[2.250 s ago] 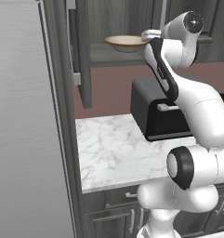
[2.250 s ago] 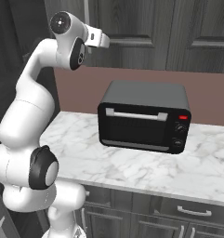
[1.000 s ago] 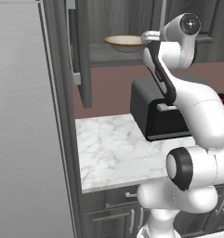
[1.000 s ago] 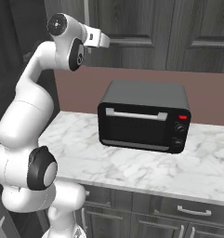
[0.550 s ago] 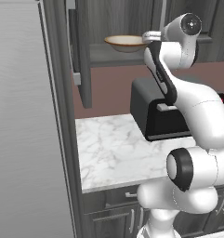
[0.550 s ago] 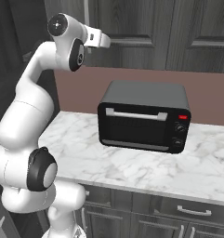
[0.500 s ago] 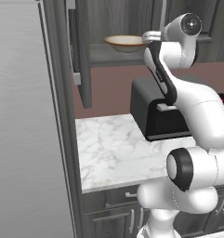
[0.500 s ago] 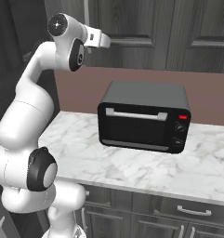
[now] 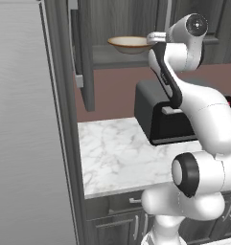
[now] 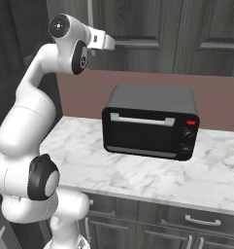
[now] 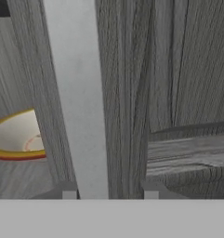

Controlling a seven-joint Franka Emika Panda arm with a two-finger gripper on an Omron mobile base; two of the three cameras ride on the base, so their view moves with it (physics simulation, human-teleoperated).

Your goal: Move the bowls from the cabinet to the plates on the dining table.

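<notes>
Early stage: your cream bowl [image 9: 130, 44] sits in the cabinet [image 9: 95, 28], top centre; claw [image 11: 109, 194] at the door's handle, grip unclear. Nothing delivered.

The white arm [image 10: 38, 104] rises at the left, its wrist reaching up to the dark cabinet doors [image 10: 157, 34]. A black toaster oven [image 10: 150, 121] sits on the marble worktop [image 10: 138, 172] above drawers [image 10: 186, 221].

A toaster oven [image 10: 150, 127] blocked the bench's [image 9: 117, 158] back right; its front left lay free beside the open cabinet door [image 9: 85, 52].
</notes>
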